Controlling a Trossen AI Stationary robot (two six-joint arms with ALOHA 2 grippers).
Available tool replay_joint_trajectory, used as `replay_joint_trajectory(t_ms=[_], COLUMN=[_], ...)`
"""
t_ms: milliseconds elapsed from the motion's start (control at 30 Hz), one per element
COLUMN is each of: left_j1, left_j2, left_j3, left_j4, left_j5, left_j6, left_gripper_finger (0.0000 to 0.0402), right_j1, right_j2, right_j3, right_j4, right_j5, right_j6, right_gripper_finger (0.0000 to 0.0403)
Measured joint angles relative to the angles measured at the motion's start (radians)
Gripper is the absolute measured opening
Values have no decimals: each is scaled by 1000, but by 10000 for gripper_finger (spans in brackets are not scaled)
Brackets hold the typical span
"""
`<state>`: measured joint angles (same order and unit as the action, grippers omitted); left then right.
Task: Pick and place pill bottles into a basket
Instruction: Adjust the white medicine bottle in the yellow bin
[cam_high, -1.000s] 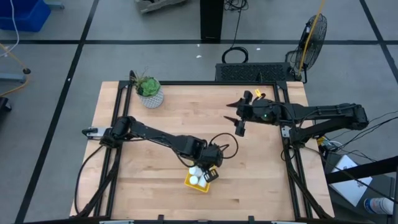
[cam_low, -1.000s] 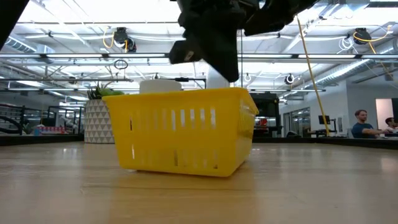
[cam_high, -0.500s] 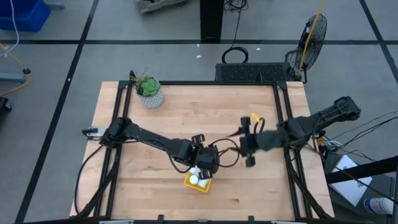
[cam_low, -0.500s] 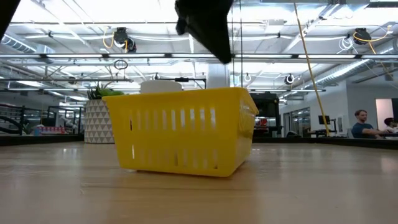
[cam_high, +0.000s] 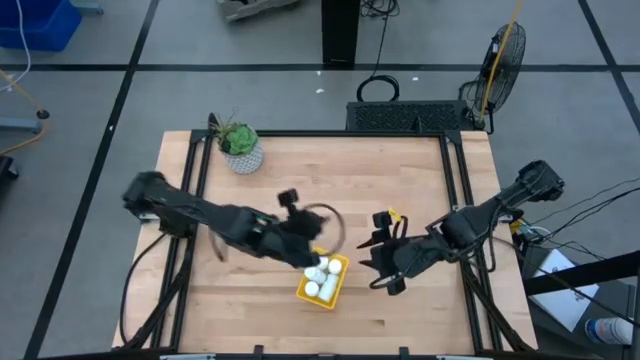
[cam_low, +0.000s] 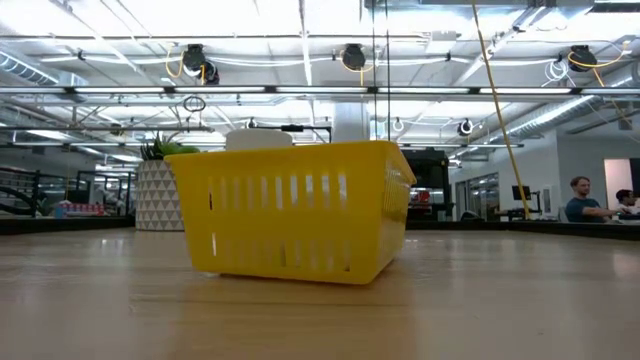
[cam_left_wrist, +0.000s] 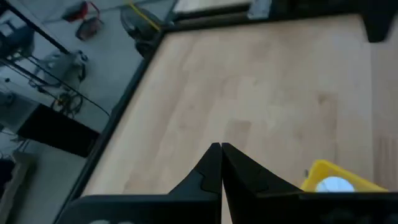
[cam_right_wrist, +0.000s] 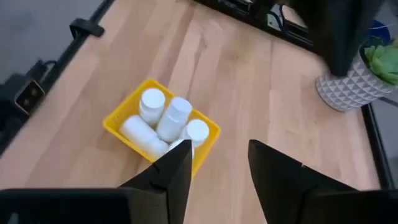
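Bottles, small, white and cylindrical with round caps (cam_right_wrist: 163, 122), lie heaped inside the shallow bright-yellow plastic basket (cam_high: 336, 283) near the front middle of the pale wooden desk (cam_high: 330, 170); four or five show in the right wrist view, the last partly hidden by a finger, and no bottle shows loose on the desk, so the placing looks finished or close to it. The left end effector (cam_left_wrist: 221, 163) is clenched, its two dark fingers pressed together on nothing, and is raised well above the desk, clear of the basket. The right end effector (cam_right_wrist: 217, 165) is released, fingers parted and empty, near the basket's right-arm side and pointed toward it. A good finish, by my judgement, means lifting both arms up and away without clipping the basket's rim, since the light basket would slide or tip easily and spill the pile. Well apart at the far left corner stands a white speckled pot with a green plant (cam_high: 241, 149), out of either arm's likely path. People sit far off in the room beyond the desk.
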<state>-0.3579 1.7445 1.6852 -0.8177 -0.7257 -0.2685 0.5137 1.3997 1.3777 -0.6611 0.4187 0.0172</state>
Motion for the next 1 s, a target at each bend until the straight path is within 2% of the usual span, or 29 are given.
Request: replay_joint_trajectory(t_ms=[167, 367, 500, 600, 700, 900, 1000], left_j1=[-7, 4, 22, 26, 27, 27, 27], left_j2=[-253, -532, -648, -689, -701, -692, -690], left_j3=[-307, -735, -941, -1033, -1072, -1078, -1078], left_j4=[322, 819, 1116, 1238, 1270, 1267, 1262], left_j5=[-28, -7, 48, 73, 72, 73, 73], left_j6=[65, 178, 226, 255, 264, 265, 267], left_gripper_finger=[22, 5, 12, 14, 5, 19, 22], right_j1=[-13, -74, -126, -146, -154, -154, -154], right_j2=[77, 165, 224, 276, 339, 528, 610], right_j3=[1, 0, 0, 0, 32, 273, 393], right_j4=[-2, 72, 76, 73, 36, -241, -315], right_j5=[-22, -240, -315, -342, -343, -340, -339], right_j6=[4, 15, -7, -51, -115, -218, -246], right_gripper_finger=[140, 137, 139, 138, 138, 135, 136])
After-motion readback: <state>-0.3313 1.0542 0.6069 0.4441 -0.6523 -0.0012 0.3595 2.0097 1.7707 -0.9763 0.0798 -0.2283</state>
